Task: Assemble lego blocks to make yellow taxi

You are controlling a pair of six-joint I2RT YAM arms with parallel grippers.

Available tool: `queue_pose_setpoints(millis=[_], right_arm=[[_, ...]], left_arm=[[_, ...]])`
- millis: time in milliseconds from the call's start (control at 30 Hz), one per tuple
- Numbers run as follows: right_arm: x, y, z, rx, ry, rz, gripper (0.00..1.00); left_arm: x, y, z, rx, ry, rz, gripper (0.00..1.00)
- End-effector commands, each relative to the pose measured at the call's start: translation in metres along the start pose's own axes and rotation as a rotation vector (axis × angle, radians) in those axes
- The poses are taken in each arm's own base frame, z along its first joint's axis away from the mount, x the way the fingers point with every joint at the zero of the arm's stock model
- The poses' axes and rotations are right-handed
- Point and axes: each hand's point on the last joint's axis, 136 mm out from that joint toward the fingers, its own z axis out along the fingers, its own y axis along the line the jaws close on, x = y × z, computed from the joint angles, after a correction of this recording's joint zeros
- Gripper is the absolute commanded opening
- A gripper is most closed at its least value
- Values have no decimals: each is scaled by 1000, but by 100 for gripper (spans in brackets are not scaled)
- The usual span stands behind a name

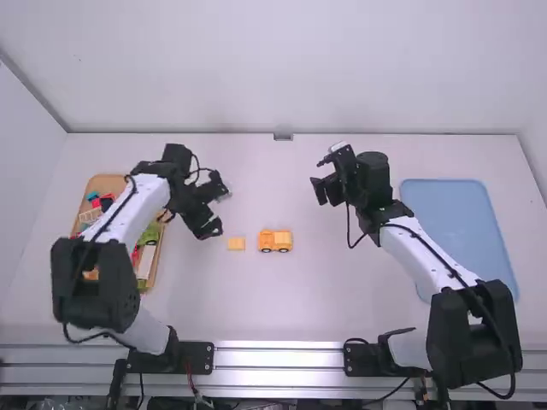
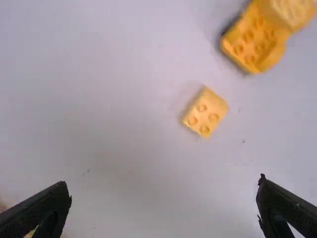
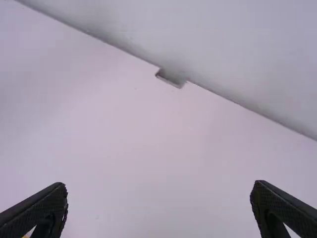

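The left arm (image 1: pixel 128 212) partly hides a tray (image 1: pixel 108 183) of mixed bricks (image 1: pixel 90 216). The wheeled yellow taxi (image 1: pixel 275 241), cropped in the left wrist view, stands near a four-studded yellow brick (image 2: pixel 205 112); left pincer (image 1: pixel 221 213) and right pincer (image 1: pixel 318 177) are spread.

Left of the yellow wheeled block car (image 1: pixel 275 241), my left arm (image 1: pixel 135 209) hides part of the wooden tray (image 1: pixel 107 182) and its blocks (image 1: pixel 149 233), while my left wrist view's edge crops that car.

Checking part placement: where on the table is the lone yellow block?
In the high view, the block lies on the table just left of the toy car.
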Motion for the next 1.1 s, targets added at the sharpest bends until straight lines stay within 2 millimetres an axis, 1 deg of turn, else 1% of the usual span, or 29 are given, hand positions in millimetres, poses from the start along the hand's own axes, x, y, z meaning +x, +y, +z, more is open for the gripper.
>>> queue_pose_setpoints(millis=[0, 33, 100, 167, 200, 233, 300, 367, 467, 533, 700, 767, 900, 933, 1033, 1067], right_arm=[[2, -5, -6, 9, -11, 64, 99], [3, -4, -6, -2, -11, 65, 99], [3, -2, -7, -33, -19, 65, 99], [3, -5, -8, -31, -22, 68, 99], [2, -7, -8, -23, -24, 69, 99], [2, -9, -8, -21, -25, 71, 98], [3, -13, -9, -12, -26, 77, 99], [4, -17, -10, -3, -22, 83, 99], [6, -20, -11, -7, -21, 90, 98], [6, -22, -11, -3, -21, 93, 99], [6, -22, -11, -3, -21, 92, 99], [6, -22, -11, -4, -21, 92, 99], [6, -22, -11, -3, -21, 92, 99], [6, -22, -11, -3, -21, 92, 99], [7, -21, -11, -4, -19, 93, 99], [7, -21, -11, -5, -18, 92, 98]], left_arm=[[6, 2, 21, 11, 121, 195, 99], [7, 0, 30, 18, 148, 209, 98], [7, -6, 51, 52, 200, 292, 93], [7, -13, 60, 82, 214, 352, 92], [4, -19, 67, 108, 213, 388, 92], [3, -22, 69, 120, 212, 399, 92], [-1, -27, 75, 130, 208, 405, 91], [-6, -29, 82, 115, 192, 371, 93], [-9, -24, 89, 82, 173, 323, 90], [-8, -24, 95, 71, 165, 305, 85], [-3, -35, 104, 105, 139, 301, 78], [-2, -35, 110, 91, 135, 292, 72], [-4, -33, 113, 72, 124, 262, 65], [-4, -33, 113, 72, 124, 262, 65], [-1, -34, 114, 82, 124, 254, 59], [0, -35, 113, 83, 127, 249, 54]])
